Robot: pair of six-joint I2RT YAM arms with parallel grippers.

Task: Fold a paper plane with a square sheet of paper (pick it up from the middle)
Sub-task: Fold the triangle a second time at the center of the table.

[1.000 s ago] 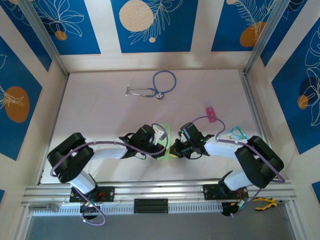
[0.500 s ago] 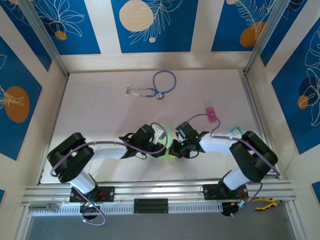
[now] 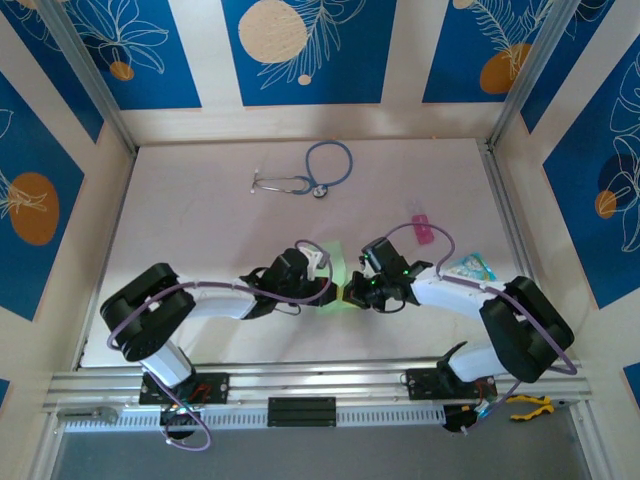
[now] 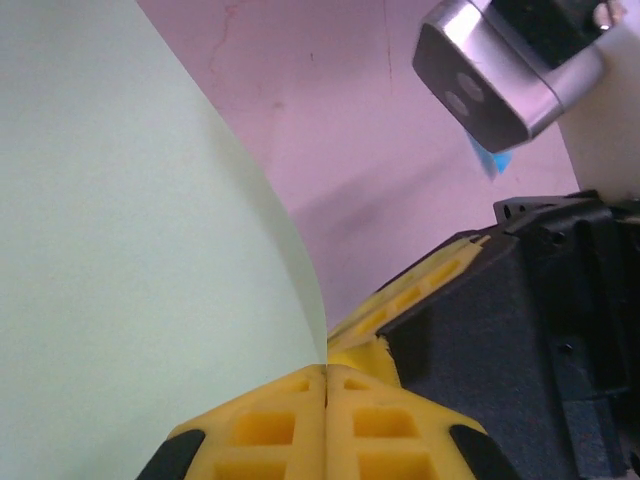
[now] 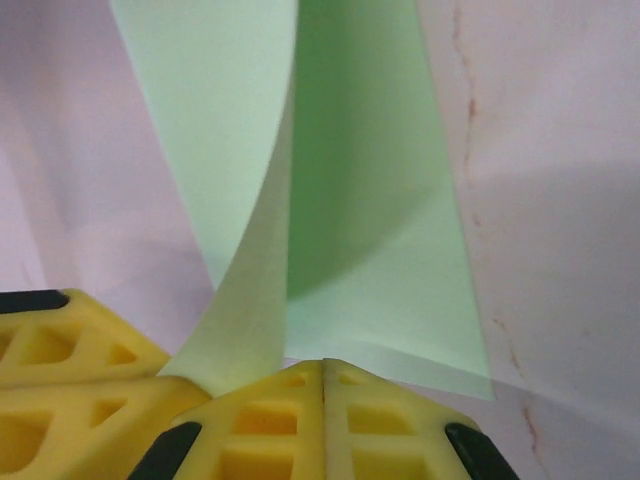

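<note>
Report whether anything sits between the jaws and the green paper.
Nothing visible does. The left gripper and the right gripper each have their jaws shut directly on the square sheet of paper.

There is one sheet of pale green paper [image 5: 370, 200]. On the table lie one stethoscope [image 3: 320, 190], one small pink block [image 3: 422, 228] and one teal-and-white packet [image 3: 468, 267]. One yellow-handled tool [image 3: 528, 405] sits by the rail. There are two grippers: left gripper [image 4: 326, 385] and right gripper [image 5: 323, 375].
</note>
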